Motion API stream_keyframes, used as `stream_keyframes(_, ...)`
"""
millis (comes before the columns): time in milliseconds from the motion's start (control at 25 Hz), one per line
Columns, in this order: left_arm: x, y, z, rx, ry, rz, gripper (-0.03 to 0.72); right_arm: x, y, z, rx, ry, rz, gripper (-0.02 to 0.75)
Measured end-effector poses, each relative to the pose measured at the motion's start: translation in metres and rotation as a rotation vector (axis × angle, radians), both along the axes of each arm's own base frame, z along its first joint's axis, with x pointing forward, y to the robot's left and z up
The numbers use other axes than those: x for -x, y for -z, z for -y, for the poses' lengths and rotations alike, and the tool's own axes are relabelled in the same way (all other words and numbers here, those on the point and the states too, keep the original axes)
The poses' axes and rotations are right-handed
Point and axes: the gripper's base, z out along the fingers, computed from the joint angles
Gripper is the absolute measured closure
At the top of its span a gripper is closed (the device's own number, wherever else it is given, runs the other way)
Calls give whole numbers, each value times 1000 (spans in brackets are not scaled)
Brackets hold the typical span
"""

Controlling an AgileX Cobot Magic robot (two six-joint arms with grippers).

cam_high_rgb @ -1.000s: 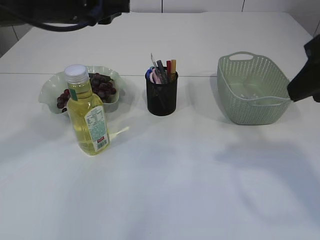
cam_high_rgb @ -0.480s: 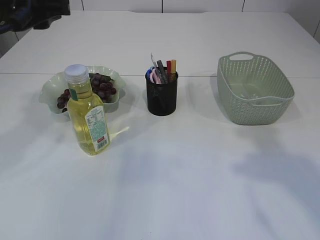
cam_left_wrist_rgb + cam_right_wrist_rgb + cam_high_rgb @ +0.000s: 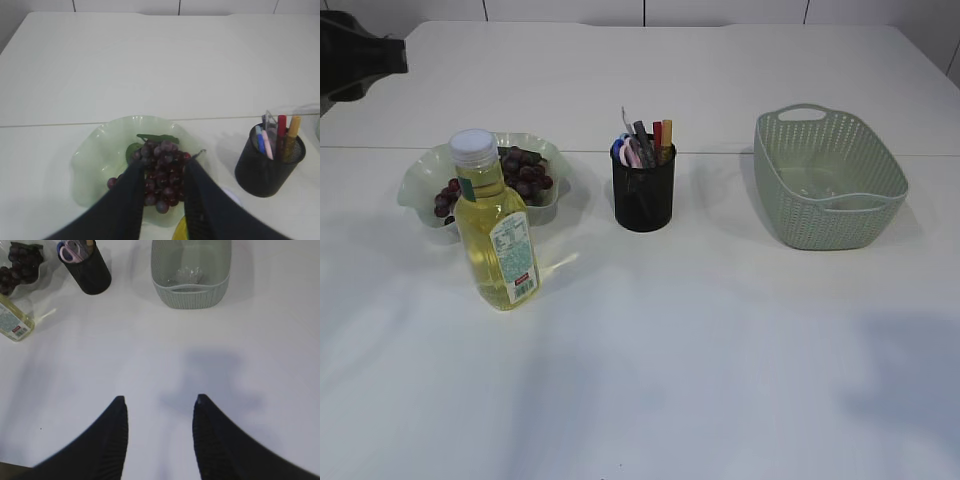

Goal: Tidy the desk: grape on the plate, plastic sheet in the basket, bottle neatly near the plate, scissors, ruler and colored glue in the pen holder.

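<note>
White counter point(image 3: 650, 380) fills the exterior view, with a seam running across it behind the things and pale wall panels beyond its far edge. Toward the left edge sits the green scalloped plate point(image 3: 420, 180) with the bunch of grapes point(image 3: 520, 172) lying in it, and the bottle of yellow liquid point(image 3: 495, 235) stands upright just in front of the plate, capped, which reads as its tidy spot. Near the middle the black mesh pen holder point(image 3: 643, 195) carries the scissors point(image 3: 623, 150), a grey ruler-like strip and the colored glue sticks point(image 3: 662, 132) standing on end, kept upright by its wall. Toward the right edge the green woven basket point(image 3: 830, 190) holds something faint and clear, probably the plastic sheet. A dark piece of arm shows at the far left corner. From the left wrist view, the left end effector point(image 3: 162, 200) hangs above the plate with its jaws partly apart and nothing between them; the grapes merely show through the gap. In the right wrist view, the right end effector point(image 3: 159, 435) hovers high over bare counter near the front edge, jaws about half apart and empty, and the crumpled clear plastic sheet point(image 3: 187, 274) lies on the basket floor. Every item seems placed, so I judge the task as good as finished.
</note>
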Motion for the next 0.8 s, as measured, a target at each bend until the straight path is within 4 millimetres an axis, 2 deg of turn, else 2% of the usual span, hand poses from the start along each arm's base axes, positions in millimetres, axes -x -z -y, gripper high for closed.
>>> stream_keyframes(240,17,-1,-15,-20,-75,3,483,31,-8,5,-10,3,95,388)
stream_keyframes(680,38,-24,-26,-28,-72,105,483,80,-14,8,-71,-24,245,388)
stream_keyframes(800,42,-19,-28,-58,-65,107,482,96,-12,10,-75,-36,293,388)
